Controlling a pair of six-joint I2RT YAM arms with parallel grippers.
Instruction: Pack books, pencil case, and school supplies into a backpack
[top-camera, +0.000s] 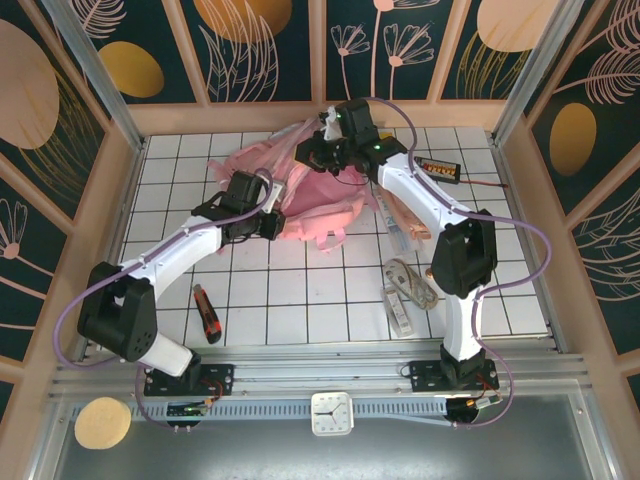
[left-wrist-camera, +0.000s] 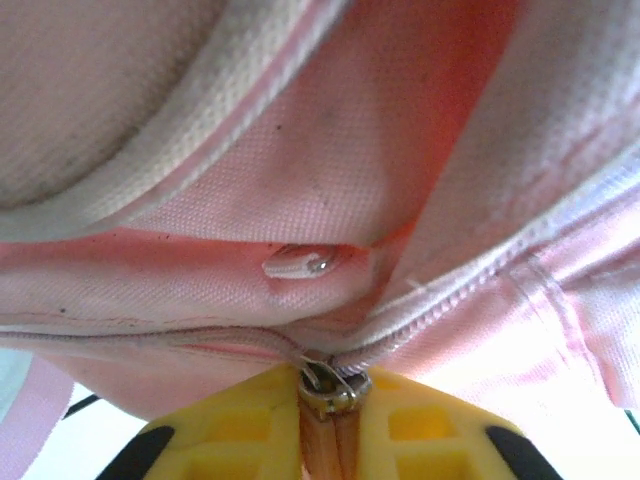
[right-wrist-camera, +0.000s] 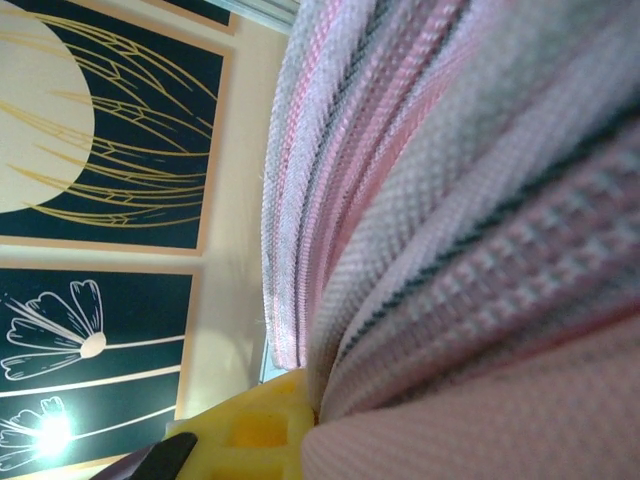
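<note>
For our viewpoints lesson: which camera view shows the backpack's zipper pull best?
Left wrist view: the metal zipper pull sits close up, pinched in the left gripper. The top view shows the backpack whole, the pull too small to tell. The right wrist view gives its striped webbing.

Left arm (top-camera: 185, 255): white links, black joint housings, black base (top-camera: 185, 380) at lower left of the top view. A lilac cable (top-camera: 62, 315) loops out beside the base and runs along the white link.

Right arm (top-camera: 415, 190): same build, with a black elbow block (top-camera: 465, 255) and a small green light (top-camera: 377, 148) on the upper link. Its lilac cable (top-camera: 535, 250) bows wide at frame right. There is red-orange wiring (top-camera: 468, 405) under its base (top-camera: 450, 375).

Left gripper (left-wrist-camera: 335, 390): bright yellow moulded fingers (left-wrist-camera: 245, 430) with square recesses, black parts at the lower corners.

Right gripper (right-wrist-camera: 310, 410): finger (right-wrist-camera: 255, 425) of the same yellow, recessed, with a black piece at lower left.
</note>
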